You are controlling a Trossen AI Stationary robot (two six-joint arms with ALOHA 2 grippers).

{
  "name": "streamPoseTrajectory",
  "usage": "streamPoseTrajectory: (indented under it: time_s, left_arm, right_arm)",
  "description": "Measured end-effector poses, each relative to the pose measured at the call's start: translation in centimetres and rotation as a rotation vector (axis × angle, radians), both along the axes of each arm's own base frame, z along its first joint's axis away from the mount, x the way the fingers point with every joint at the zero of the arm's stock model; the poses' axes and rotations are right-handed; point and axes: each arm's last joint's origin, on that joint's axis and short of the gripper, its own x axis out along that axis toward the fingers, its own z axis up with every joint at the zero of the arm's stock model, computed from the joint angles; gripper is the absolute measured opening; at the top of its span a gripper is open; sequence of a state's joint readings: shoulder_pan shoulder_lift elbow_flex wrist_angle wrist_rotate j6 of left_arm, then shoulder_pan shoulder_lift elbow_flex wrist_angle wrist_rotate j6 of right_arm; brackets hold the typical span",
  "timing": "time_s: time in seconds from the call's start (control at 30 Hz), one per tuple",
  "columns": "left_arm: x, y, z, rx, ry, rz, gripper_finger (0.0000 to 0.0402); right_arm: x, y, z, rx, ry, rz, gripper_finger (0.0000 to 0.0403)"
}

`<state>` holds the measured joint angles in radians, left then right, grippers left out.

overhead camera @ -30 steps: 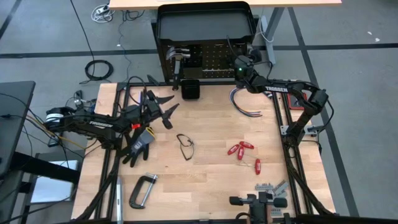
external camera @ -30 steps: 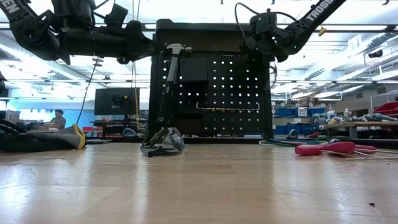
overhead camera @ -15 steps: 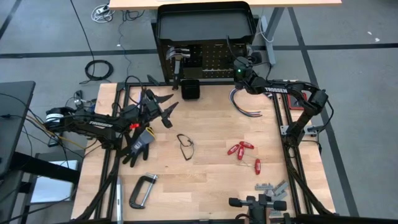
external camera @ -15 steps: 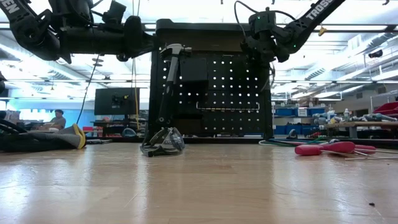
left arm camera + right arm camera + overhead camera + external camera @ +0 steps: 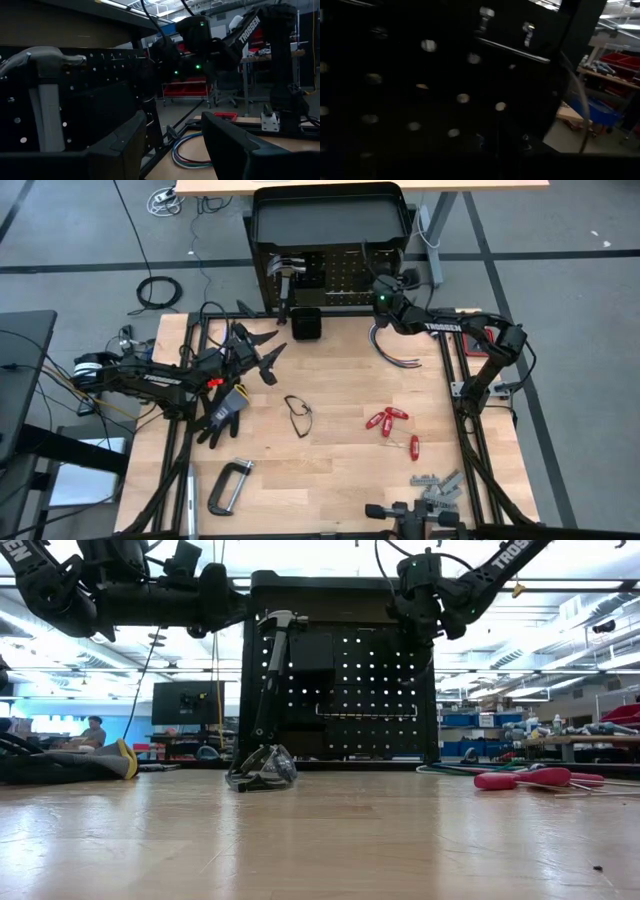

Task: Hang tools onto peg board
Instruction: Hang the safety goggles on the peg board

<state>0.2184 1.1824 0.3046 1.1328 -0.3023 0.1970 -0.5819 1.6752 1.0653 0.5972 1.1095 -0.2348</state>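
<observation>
The peg board [image 5: 335, 275] stands upright at the table's far edge. A steel-headed hammer [image 5: 270, 670] hangs on the board's upper left by its head, handle down. My right gripper [image 5: 376, 283] is shut, high up and close in front of the board's upper right part [image 5: 412, 600]. My left gripper [image 5: 262, 352] hovers open over the far left of the table with nothing between its fingers [image 5: 172, 130]. Glasses [image 5: 298, 415], red-handled drivers [image 5: 388, 420], a C-clamp [image 5: 230, 485] and grey metal pieces [image 5: 437, 483] lie on the table. My right gripper points level at the peg board's upper right part [image 5: 465, 97], from the table's right. Its fingers do not show in its own wrist view, and I cannot tell whether they touch the board.
A small black box [image 5: 307, 325] stands on the table just in front of the board. Blue-white cables [image 5: 395, 345] curl at the far right. A black work glove [image 5: 225, 408] lies under my left arm. Bare wood shows in the table's middle.
My right gripper has edged toward the table's left along the peg board's front, rolling a little about its own pointing line. It has stayed shut.
</observation>
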Motion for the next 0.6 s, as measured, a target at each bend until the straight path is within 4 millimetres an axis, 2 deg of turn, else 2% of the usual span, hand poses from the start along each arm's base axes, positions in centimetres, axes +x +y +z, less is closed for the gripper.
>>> streamPoseTrajectory:
  time_s: [0.2, 0.33, 0.47, 0.6]
  left_arm:
    - [0.0, 0.0, 0.0, 0.000, 0.000, 0.000, 0.0197]
    - [0.0, 0.0, 0.0, 0.000, 0.001, 0.000, 0.0197]
    - [0.0, 0.0, 0.0, -0.001, 0.001, 0.000, 0.0197]
    - [0.0, 0.0, 0.0, -0.001, 0.002, 0.000, 0.0197]
  right_arm:
    - [0.6, 1.9, 0.9, -0.016, -0.065, -0.008, 0.0006]
    - [1.2, 4.1, 1.2, -0.011, -0.057, -0.063, 0.0020]
    - [1.6, 6.3, 1.7, -0.002, -0.100, -0.018, 0.0070]
    - [0.7, 8.0, 1.7, 0.090, -0.237, 0.108, 0.0137]
